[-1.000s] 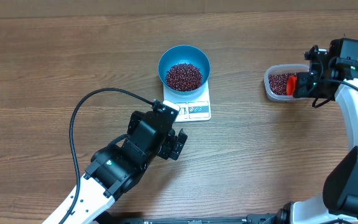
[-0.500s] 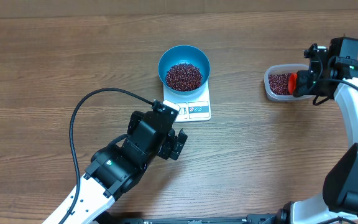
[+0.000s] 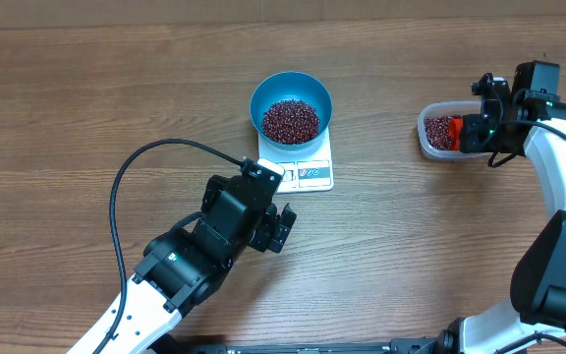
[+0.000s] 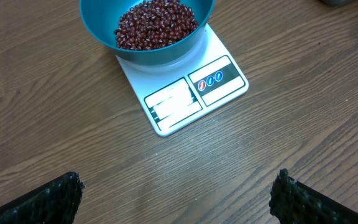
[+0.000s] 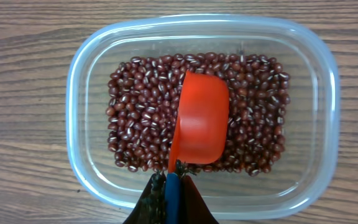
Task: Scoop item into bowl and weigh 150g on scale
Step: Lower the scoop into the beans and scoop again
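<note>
right gripper (image 5: 171, 190) clenched on the scoop (image 5: 199, 118) handle; scoop sits over the beans (image 5: 135, 112) in the tub (image 5: 79, 68), no beans visible on it; left gripper (image 3: 284, 227) fully released, holding nothing, near the front edge of the scale (image 4: 188, 99); bowl (image 3: 259, 98) stands on the scale, part-filled with beans.

risks, my read: tub and bowl are well apart, so a heaped scoop could shed beans on the carry; tub looks light, a hard dig could shove it along the table (image 3: 86, 98); display unreadable from here, so overshoot is possible if the next load is too big; clipping the bowl rim would shift it on the scale and upset the reading.

surface: flat wood-grain table, smooth-looking, so loose beans would roll; black cable (image 3: 126, 177) loops across it; nothing of the room shows beyond the tabletop.
</note>
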Robot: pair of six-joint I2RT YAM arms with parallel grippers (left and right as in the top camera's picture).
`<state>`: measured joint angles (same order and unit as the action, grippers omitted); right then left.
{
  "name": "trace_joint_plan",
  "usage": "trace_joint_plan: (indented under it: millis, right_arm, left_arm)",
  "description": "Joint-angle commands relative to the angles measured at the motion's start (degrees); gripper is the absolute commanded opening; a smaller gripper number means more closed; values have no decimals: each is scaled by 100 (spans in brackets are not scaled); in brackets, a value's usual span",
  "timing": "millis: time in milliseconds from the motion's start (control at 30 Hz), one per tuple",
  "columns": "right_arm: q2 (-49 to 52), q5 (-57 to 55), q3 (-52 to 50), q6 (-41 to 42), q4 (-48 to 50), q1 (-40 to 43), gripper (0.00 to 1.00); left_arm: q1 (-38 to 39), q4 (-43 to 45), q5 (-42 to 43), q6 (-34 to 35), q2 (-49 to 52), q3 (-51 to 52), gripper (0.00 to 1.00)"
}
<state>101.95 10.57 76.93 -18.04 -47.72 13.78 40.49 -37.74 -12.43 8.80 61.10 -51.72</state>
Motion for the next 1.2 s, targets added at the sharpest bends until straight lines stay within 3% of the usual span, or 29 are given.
trace_joint_plan:
  millis: [0,467,1167]
  right_arm:
    - [175,229,28,-24,-74,-28,4]
    - [175,1419,28,-22,-212,-28,4]
    - [175,1917,28,28,-120,81,4]
  left_arm:
    - [-2,7,26,-66,39,26,100]
    - [-2,7,26,-68,39,26,100]
    - [-2,7,26,-66,39,26,100]
